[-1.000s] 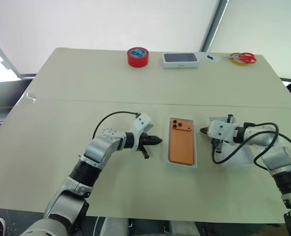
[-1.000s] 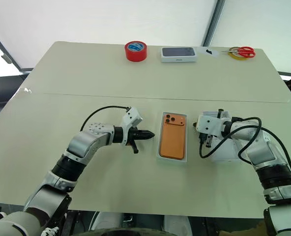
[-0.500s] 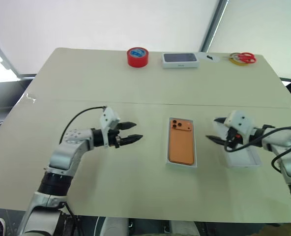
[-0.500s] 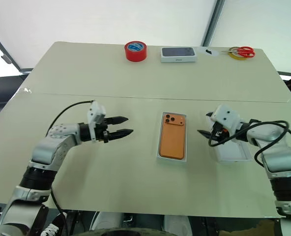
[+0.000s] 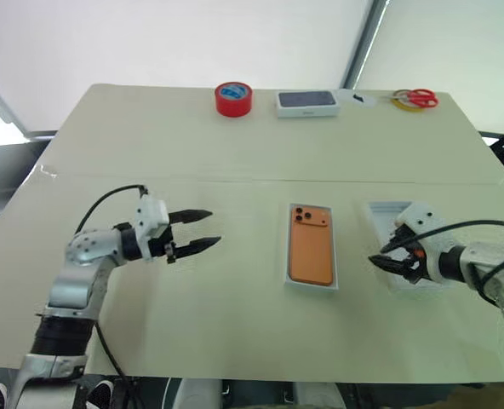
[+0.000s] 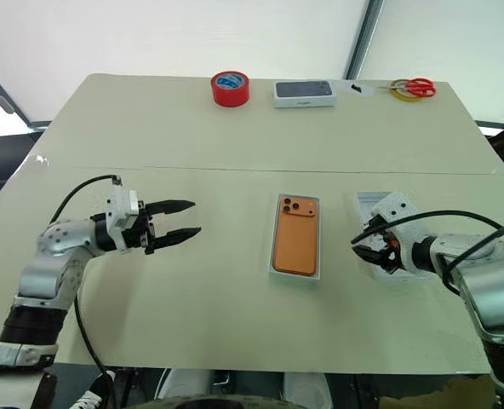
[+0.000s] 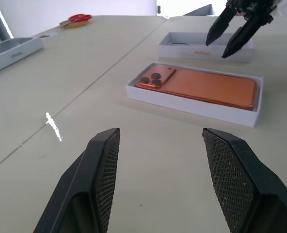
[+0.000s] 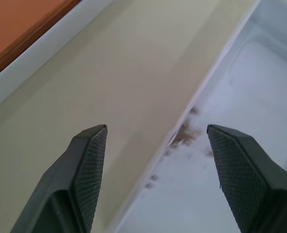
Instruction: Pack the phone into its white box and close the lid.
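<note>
On the left, left gripper (image 5: 196, 230) hovering over bare table (image 5: 235, 153), pointing toward the centre, fingers spread apart, holding nothing. In the left wrist view, both black fingers (image 7: 101, 165) parted with open tabletop between them. At table centre, orange phone (image 5: 310, 245) lying camera side up inside the white box (image 5: 311, 285), lens cluster at the far end, box rim showing all round it. Well apart from both grippers. Just right of that, the lid (image 5: 386, 213) resting on the table with its hollow side up, partly covered by the right arm. Right gripper (image 5: 386, 261) poised over the lid's near left edge, angled downward, fingers parted, gripping nothing; in the right wrist view the lid's rim (image 8: 201, 92) running between the two open fingertips (image 8: 92, 145). Along the far edge, from left to right: red tape roll (image 5: 233, 98), white box with a dark grey face (image 5: 306, 103), red-handled scissors (image 5: 420, 98) lying on a yellow ring.
</note>
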Motion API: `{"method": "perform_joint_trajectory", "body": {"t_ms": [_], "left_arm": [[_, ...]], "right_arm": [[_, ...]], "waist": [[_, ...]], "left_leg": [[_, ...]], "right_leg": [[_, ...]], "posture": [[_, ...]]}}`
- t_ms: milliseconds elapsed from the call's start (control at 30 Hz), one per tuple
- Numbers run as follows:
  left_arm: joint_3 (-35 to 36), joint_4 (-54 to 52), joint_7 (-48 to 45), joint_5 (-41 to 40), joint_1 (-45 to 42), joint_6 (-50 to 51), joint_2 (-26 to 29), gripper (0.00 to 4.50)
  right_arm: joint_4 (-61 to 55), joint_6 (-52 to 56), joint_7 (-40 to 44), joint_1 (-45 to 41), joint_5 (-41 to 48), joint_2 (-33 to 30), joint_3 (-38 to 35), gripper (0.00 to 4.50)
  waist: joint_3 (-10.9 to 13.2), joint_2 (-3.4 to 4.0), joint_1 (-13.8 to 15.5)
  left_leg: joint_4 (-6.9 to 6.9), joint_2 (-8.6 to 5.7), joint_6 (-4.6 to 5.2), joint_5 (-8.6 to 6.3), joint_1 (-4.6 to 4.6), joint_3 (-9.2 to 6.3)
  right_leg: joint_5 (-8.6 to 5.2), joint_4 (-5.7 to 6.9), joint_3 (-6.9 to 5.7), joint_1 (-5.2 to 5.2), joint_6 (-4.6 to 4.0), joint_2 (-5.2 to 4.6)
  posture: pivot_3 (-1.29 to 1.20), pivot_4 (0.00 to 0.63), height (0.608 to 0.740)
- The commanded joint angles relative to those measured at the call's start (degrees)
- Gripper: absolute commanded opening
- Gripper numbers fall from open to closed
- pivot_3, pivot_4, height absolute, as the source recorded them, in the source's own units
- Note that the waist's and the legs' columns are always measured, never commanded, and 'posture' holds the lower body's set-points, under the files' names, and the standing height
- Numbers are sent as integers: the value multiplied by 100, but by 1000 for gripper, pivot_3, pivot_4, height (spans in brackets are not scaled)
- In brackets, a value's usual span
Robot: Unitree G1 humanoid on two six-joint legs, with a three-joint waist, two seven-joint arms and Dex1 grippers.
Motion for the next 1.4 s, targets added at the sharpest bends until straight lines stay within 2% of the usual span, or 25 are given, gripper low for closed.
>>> {"method": "perform_joint_trajectory", "body": {"t_ms": [33, 167, 300, 567, 667, 767, 933, 1167, 1267, 1400], "left_arm": [[61, -271, -203, -229, 83, -53, 118, 2851], [6, -594, -320, -407, 231, 130, 176, 2851], [-22, -874, -312, -493, 367, 278, 202, 2851], [-58, -1339, -153, -574, 653, 465, 196, 2851], [-96, -1360, -84, -507, 724, 414, 176, 2851], [-116, -1441, 8, -508, 759, 422, 159, 2906], [-112, -1509, 136, -546, 731, 466, 172, 2906], [-92, -1423, 223, -545, 617, 549, 191, 2906], [-71, -1338, 220, -727, 573, 873, 210, 2030], [-90, -1257, 374, -715, 469, 1043, 111, 40]], "right_arm": [[-172, 653, -263, -387, 133, -36, 8, 3422], [50, 1565, -404, -1061, 421, 254, 48, 3422], [446, 1931, -590, -1451, 551, 375, 110, 3422], [735, 1969, -808, -1728, 662, 299, 555, 3422], [843, 1998, -897, -1762, 801, 433, 518, 3422], [923, 2007, -1080, -1623, 861, 554, 481, 2612], [1139, 2007, -1641, -1594, 843, 920, 369, 26], [1167, 2007, -2101, -1689, 969, 1204, 202, 26], [1184, 2007, -2243, -1911, 865, 1315, 101, 0], [1117, 917, -2164, -2315, 805, 1563, -58, 0]], "waist": [[0, 1, -15], [1, 2, -54], [0, 4, -45], [1, 6, -48], [1, 6, -53], [1, 6, -56], [-8, -3, -66], [-27, -27, -87], [-27, -26, -93], [-14, -1, -86]], "left_leg": [[0, 0, 1, -1, -1, 0], [-5, 0, 3, -2, -4, 4], [-8, -1, 1, 0, -8, 6], [-8, -3, 6, -3, -9, 10], [-8, -3, 6, -3, -10, 10], [-8, -3, 7, -4, -10, 11], [-8, -3, 7, -4, -9, 10], [-8, -1, 8, -4, -4, 10], [-8, -1, 8, -5, -4, 10], [-10, -1, 7, -4, -13, 14]], "right_leg": [[0, 0, 0, -1, 0, -1], [0, 0, 3, -9, 0, -1], [0, -1, 3, -14, -1, -1], [0, -3, 6, -16, -1, -2], [0, -2, 6, -17, -1, -2], [0, -2, 6, -17, -1, -2], [0, -1, 5, -13, 0, -1], [0, -2, 5, -8, -1, 1], [0, -1, 6, -9, -1, 1], [0, 1, 7, -25, -1, 1]], "posture": [[0, 150, 730], [0, 150, 730], [0, 150, 730], [0, 150, 730], [0, 150, 730], [0, 150, 730], [0, 150, 730], [0, 150, 730], [0, 150, 730], [0, 150, 730]]}}
